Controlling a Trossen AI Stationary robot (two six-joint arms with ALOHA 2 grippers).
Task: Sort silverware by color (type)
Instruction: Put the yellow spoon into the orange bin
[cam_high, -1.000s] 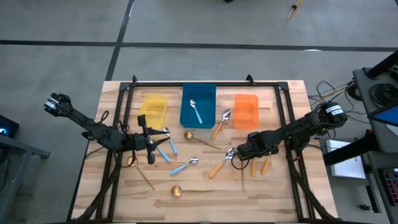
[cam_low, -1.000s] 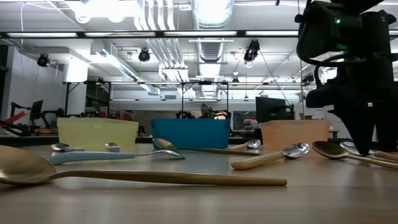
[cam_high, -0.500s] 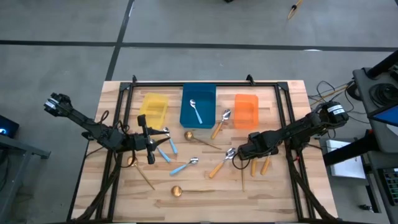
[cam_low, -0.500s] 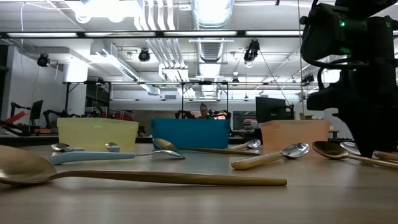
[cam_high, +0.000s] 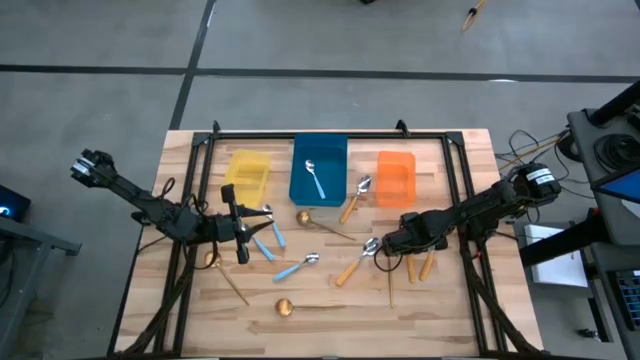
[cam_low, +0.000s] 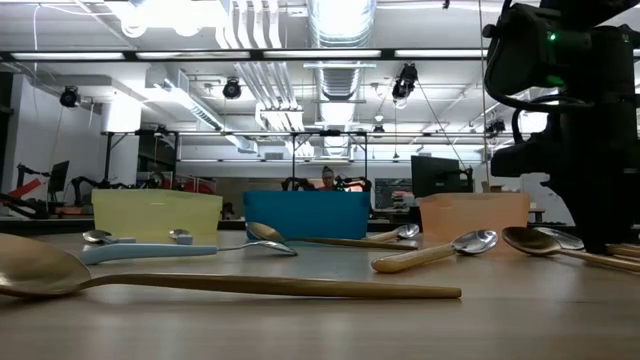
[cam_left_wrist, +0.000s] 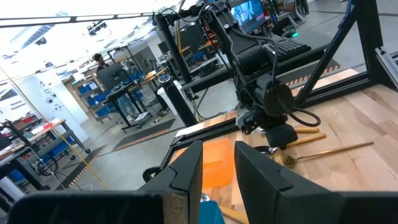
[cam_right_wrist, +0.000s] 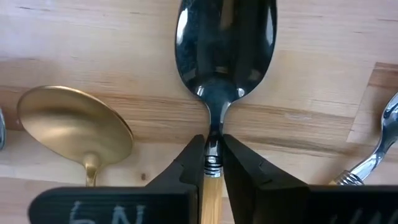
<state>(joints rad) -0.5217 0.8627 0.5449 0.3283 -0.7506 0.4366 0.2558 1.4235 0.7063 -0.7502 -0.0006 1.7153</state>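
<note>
The right end effector (cam_right_wrist: 213, 163) is down at the wooden slatted surface (cam_high: 440, 310), right of centre, its two dark fingers (cam_right_wrist: 194, 163) pinched tight on the neck of a silver-bowled spoon with an orange handle (cam_right_wrist: 223, 46), just where the metal meets the handle. The spoon lies flat on the boards. Beside it lies the round bowl of an all-gold thin-handled spoon (cam_right_wrist: 76, 134), close but not touching.

The left end effector (cam_high: 240, 247) hangs above the left side of the surface near two light-blue-handled spoons (cam_high: 268, 236), its fingers a little apart with nothing between them.

At the far edge stand three plastic bins in a row: a yellow bin (cam_high: 247, 173), a blue bin (cam_high: 319, 168) with one light-blue-handled spoon (cam_high: 315, 178) inside, and an orange bin (cam_high: 396, 178). Other orange-handled, blue-handled and gold spoons lie scattered across the middle of the boards.
</note>
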